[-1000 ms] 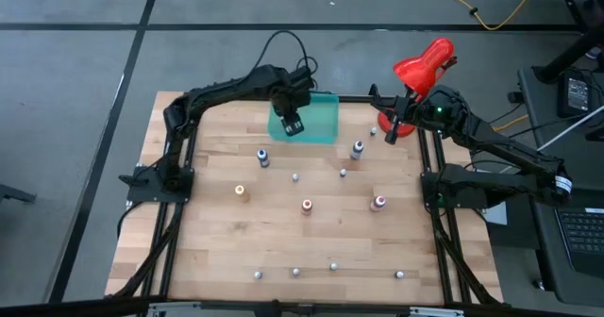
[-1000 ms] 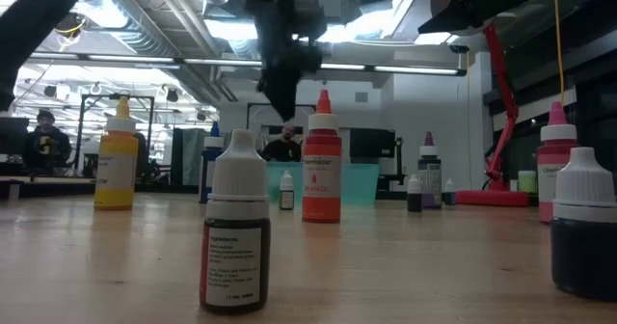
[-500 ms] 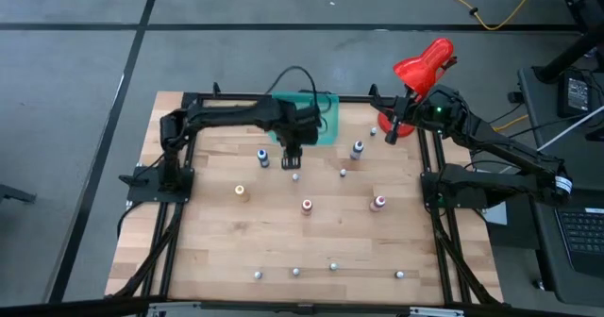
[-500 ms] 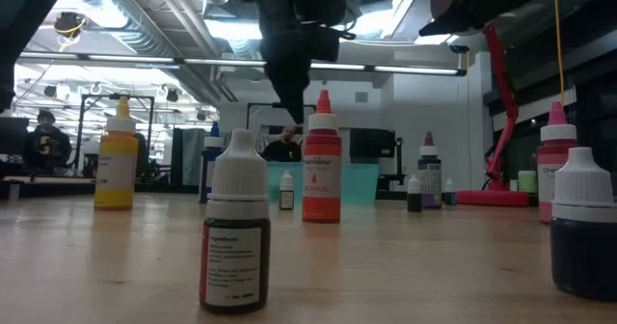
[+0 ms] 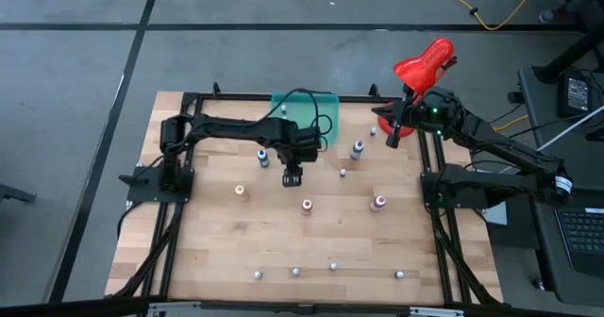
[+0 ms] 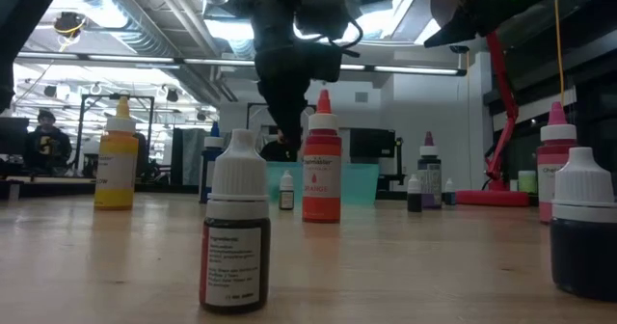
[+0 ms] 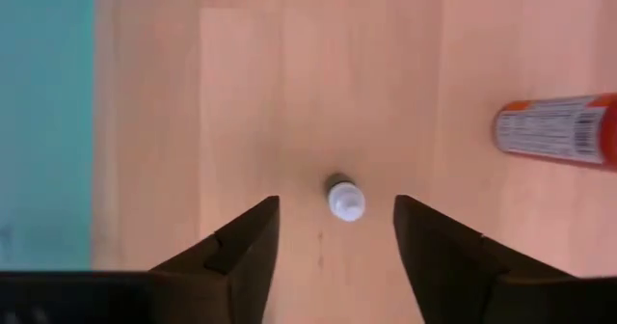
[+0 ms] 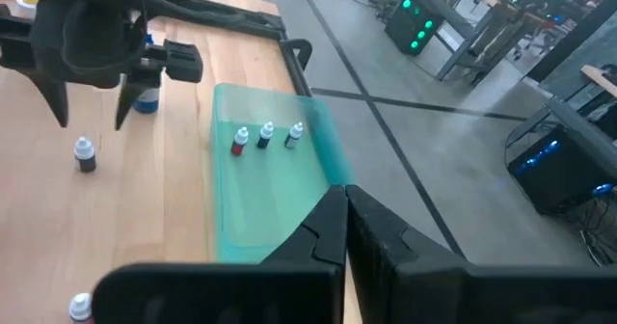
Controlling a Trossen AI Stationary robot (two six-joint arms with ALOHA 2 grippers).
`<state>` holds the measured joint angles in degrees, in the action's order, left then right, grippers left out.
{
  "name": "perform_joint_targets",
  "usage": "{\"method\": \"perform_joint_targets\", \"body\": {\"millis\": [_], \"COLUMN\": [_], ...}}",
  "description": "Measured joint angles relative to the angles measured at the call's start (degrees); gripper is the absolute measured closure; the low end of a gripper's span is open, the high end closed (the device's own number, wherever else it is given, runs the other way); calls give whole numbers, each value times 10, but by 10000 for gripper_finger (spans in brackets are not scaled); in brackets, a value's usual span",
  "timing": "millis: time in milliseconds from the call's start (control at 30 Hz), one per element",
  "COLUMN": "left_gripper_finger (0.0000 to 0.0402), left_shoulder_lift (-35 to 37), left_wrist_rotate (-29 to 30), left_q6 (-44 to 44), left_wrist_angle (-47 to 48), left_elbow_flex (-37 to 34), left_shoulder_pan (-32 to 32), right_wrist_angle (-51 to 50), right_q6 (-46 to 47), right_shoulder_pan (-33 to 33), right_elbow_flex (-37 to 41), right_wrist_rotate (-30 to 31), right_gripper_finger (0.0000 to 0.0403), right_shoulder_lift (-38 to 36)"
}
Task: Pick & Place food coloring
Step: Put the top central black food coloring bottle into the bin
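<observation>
Beside teal tray (image 5: 321,119), left hand (image 5: 293,176) over small bottle (image 7: 344,199)

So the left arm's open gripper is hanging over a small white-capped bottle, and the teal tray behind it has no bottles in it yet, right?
Not quite. The teal tray already holds three small bottles, as the right wrist view shows. The rest stands: the left gripper is open, poised over the small white-capped bottle, seen in the left wrist view.

The pale wooden counter (image 5: 217,232) carries food coloring bottles (image 5: 307,206) standing scattered across it, a row of small ones (image 5: 295,272) along the near edge, a teal tray (image 5: 311,107) at the far edge, and a red lamp (image 5: 422,65) near the far right corner.
</observation>
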<state>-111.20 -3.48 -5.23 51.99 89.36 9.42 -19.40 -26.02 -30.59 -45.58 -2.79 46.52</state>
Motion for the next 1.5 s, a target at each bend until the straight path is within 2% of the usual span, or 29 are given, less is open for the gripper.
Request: {"method": "perform_joint_targets", "body": {"millis": [200, 900, 1200, 1500], "left_gripper_finger": [166, 170, 176, 176], "left_shoulder_lift": [-2, -41, -42, -42], "left_wrist_rotate": [25, 24, 19, 21], "left_q6": [-28, -52, -29, -15], "left_wrist_angle": [-1, -8, -52, -73], "left_elbow_flex": [0, 0, -70, -71], "left_shoulder_pan": [-11, -19, -19, -19], "right_wrist_angle": [-2, -19, -19, -19], "right_q6": [2, 1, 1, 0], "right_shoulder_pan": [0, 0, 0, 0], "right_elbow_flex": [0, 0, 0, 0], "right_wrist_rotate": [0, 1, 1, 1], "right_gripper_finger": [391, 391, 391, 391], "right_shoulder_lift": [0, 0, 0, 0]}}
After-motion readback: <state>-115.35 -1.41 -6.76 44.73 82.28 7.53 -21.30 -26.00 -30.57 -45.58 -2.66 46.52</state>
